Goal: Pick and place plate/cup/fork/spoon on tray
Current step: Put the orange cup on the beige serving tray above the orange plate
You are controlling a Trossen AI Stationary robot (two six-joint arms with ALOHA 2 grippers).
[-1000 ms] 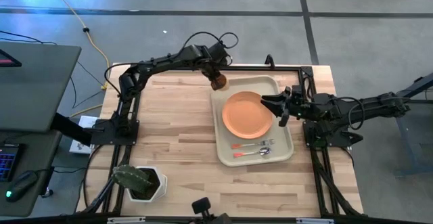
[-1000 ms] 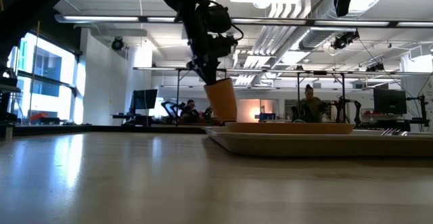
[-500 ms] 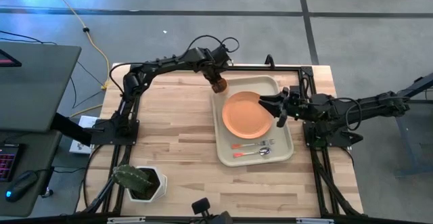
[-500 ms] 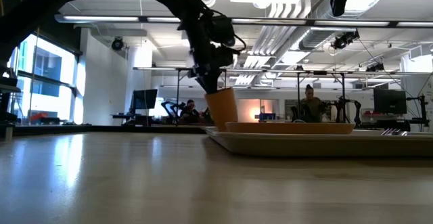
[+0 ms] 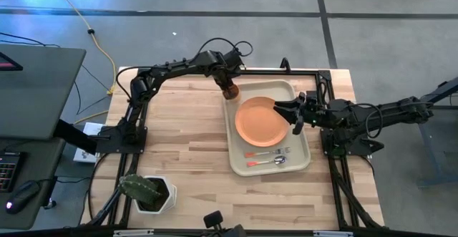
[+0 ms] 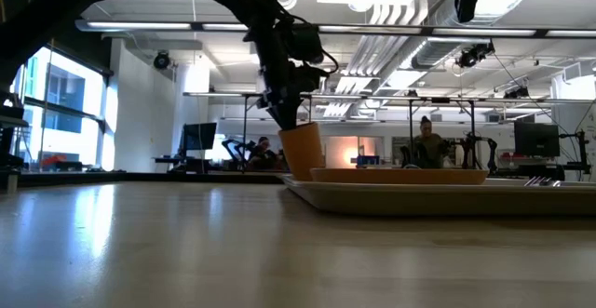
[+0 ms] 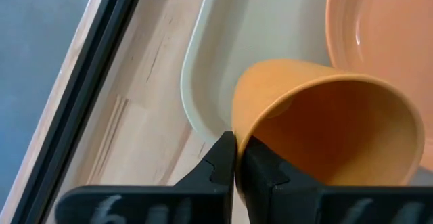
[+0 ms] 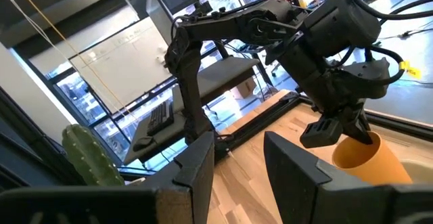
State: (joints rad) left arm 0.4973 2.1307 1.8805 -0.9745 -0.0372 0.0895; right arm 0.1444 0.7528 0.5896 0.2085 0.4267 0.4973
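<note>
Pretty even overhead light up top, but down low the arms go to silhouettes against bright ceiling strips [image 6: 400,29] and windows.

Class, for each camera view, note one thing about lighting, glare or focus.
High view: even light, sharp throughout. Low view: bright ceiling lights leave the left gripper in silhouette over the cup; glare on the near table. Left wrist view: the cup looms at lower right, fairly sharp. Right wrist view: near fingers blurred.

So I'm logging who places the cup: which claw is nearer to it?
Left. The left claw is shut on the cup at the tray's far corner; the right claw hovers open over the plate's opposite edge.
</note>
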